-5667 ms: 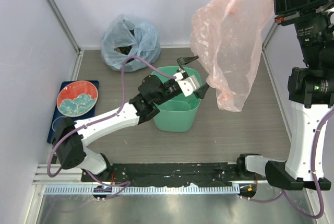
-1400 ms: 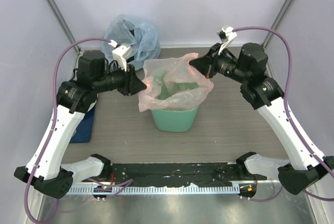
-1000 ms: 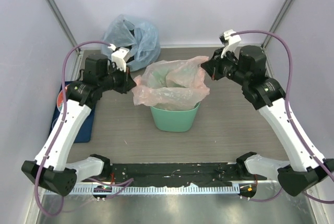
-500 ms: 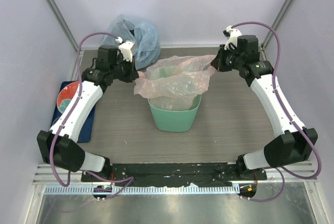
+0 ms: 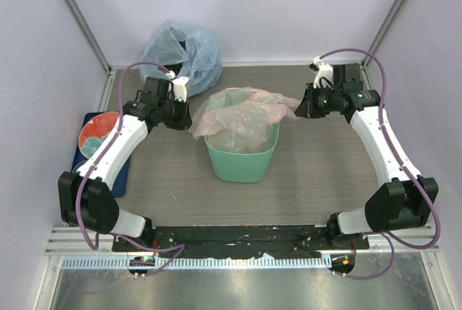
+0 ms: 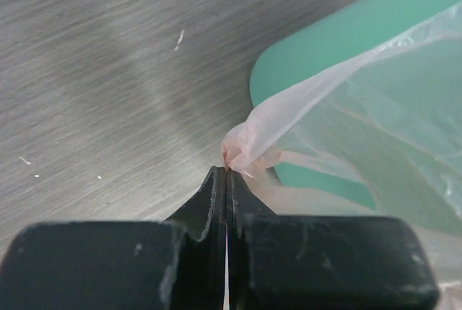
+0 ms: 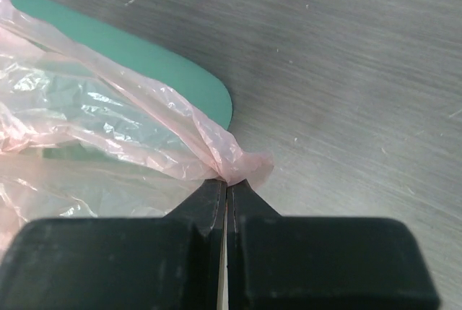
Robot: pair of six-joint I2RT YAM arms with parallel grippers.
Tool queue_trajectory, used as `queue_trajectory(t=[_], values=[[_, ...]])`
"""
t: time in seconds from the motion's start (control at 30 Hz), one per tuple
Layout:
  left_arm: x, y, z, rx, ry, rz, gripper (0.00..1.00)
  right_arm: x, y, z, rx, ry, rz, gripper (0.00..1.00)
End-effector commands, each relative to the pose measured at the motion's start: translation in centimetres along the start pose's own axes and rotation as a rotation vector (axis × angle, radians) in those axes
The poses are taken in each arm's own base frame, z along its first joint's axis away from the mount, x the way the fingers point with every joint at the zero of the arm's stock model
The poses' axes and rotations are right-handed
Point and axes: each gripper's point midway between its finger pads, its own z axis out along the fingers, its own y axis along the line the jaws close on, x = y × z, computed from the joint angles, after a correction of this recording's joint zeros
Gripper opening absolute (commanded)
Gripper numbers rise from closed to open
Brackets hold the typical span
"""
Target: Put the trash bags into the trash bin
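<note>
bin: mint-green trash bin (image 5: 242,164), upright on the table (image 5: 325,173), smooth sides tapering down.
bag: pale-pink trash bag (image 5: 244,113), thin, crinkly, see-through; draped over the bin's mouth, sagging inside, stretched between my claws.
left claw (image 6: 226,174): pinched tight on the bag's left corner, just outside the rim.
right claw (image 7: 226,186): pinched tight on its right corner.
hard to see: bin's floor and far rim, veiled by pink film.

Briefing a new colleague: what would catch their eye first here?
A thin translucent pale-pink plastic bag drapes over the mint-green plastic bin mid-table, pinched at opposite edges by the left pincer and right pincer. A bulging pale-blue plastic bag sits back left.
</note>
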Motion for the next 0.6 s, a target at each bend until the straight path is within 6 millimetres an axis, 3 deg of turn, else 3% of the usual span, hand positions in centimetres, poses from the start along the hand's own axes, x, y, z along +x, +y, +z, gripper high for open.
queue_trajectory(t=[0.0, 0.13, 0.17, 0.27, 0.3, 0.37, 0.4, 0.43, 0.57], values=[[-2.0, -2.2, -3.2, 0.132, -0.126, 0.021, 0.01, -1.0, 1.8, -1.9, -0.086, -0.049, -0.04, 0.01], [-4.3, -2.8, -7.5, 0.231, -0.29, 0.035, 0.03, -2.5, 3.5, -3.0, -0.154, -0.093, -0.04, 0.01], [-5.0, -3.5, -9.4, 0.244, -0.351, 0.068, 0.03, -2.7, 3.8, -3.2, -0.167, -0.1, -0.041, 0.01], [-5.1, -4.4, -11.5, 0.261, -0.403, 0.154, 0.09, -2.9, 4.8, -3.9, -0.206, -0.113, -0.051, 0.01], [-4.6, -4.5, -12.1, 0.251, -0.393, 0.184, 0.26, -2.8, 4.8, -3.9, -0.208, -0.112, -0.05, 0.01], [-4.9, -4.7, -13.3, 0.232, -0.411, 0.231, 0.5, -2.5, 4.7, -3.7, -0.206, -0.096, -0.047, 0.01], [-5.0, -4.6, -13.9, 0.219, -0.422, 0.277, 0.75, -2.4, 4.6, -3.6, -0.204, -0.093, -0.048, 0.01], [-5.5, -5.1, -14.7, 0.224, -0.447, 0.314, 0.82, -2.4, 4.5, -3.4, -0.201, -0.089, -0.045, 0.01], [-7.4, -7.6, -17.3, 0.315, -0.541, 0.488, 0.88, -2.8, 4.5, -3.3, -0.207, -0.092, -0.048, 0.01]])
